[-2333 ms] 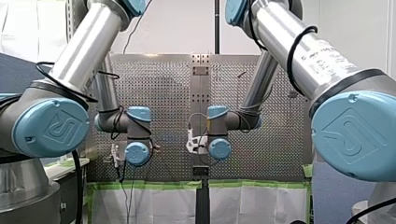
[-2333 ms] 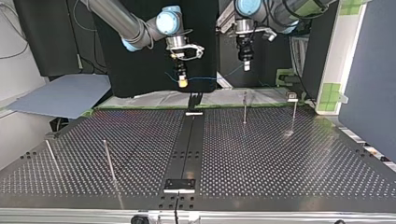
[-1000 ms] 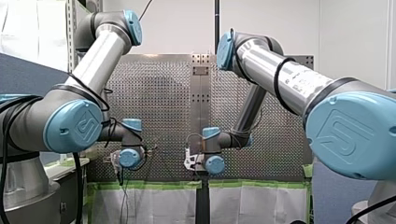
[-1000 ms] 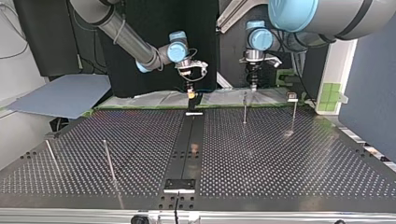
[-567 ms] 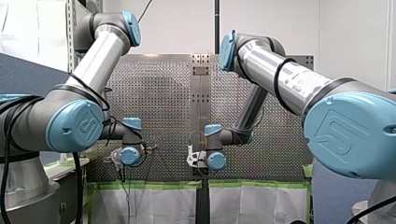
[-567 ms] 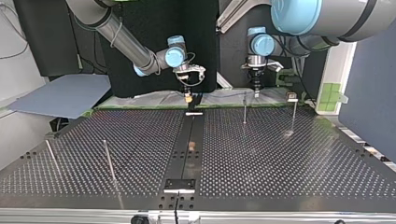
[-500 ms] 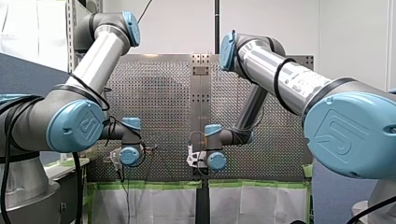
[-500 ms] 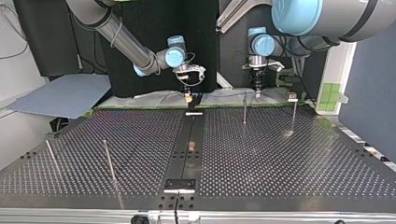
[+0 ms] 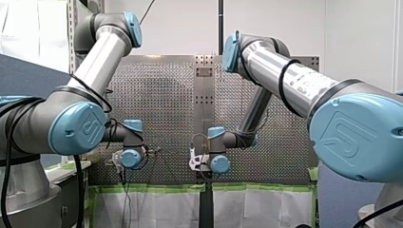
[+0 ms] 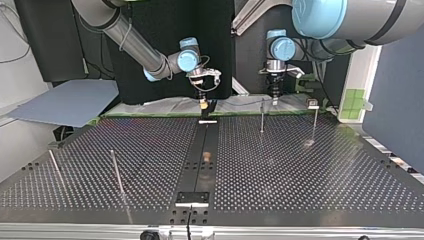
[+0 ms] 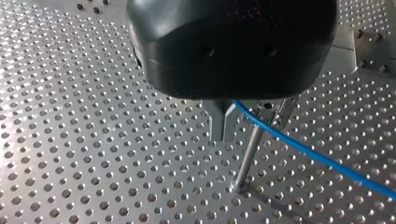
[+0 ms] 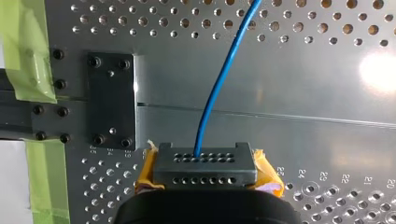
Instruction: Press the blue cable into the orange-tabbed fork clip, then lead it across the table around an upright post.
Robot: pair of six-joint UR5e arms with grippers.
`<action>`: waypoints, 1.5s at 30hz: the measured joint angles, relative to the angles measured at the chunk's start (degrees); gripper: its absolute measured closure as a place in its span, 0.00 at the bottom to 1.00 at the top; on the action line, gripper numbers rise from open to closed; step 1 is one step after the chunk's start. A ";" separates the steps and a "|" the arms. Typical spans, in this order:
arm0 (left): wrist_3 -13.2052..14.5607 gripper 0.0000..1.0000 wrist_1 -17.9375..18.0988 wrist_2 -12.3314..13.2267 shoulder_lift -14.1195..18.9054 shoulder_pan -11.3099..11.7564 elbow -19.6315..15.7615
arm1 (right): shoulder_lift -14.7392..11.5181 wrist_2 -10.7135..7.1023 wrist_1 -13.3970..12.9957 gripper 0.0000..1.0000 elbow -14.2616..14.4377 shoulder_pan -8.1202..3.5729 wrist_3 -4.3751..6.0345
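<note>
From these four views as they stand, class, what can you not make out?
Fork clip: no view shows it clearly; the top view's small fixture is too small to identify.
Left gripper: its hold on the blue cable; left wrist view, its black housing covers that.
Cable's onward run: cut off by both wrist views' edges.

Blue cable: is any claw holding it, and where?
Both. My left gripper and my right gripper each pinch the blue cable; whether at its ends cannot be told.
</note>
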 joint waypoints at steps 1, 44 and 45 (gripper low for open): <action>0.01 1.00 -0.01 0.06 0.00 -0.03 0.00 | 0.04 -0.03 0.01 1.00 0.01 -0.01 0.00; -4.66 1.00 -5.31 2.70 -3.70 0.92 3.73 | 1.42 -0.13 1.23 1.00 -0.08 -2.56 -0.46; -4.64 1.00 -5.17 2.83 -3.70 0.98 3.96 | 1.42 -0.12 1.24 1.00 -0.08 -2.61 -0.53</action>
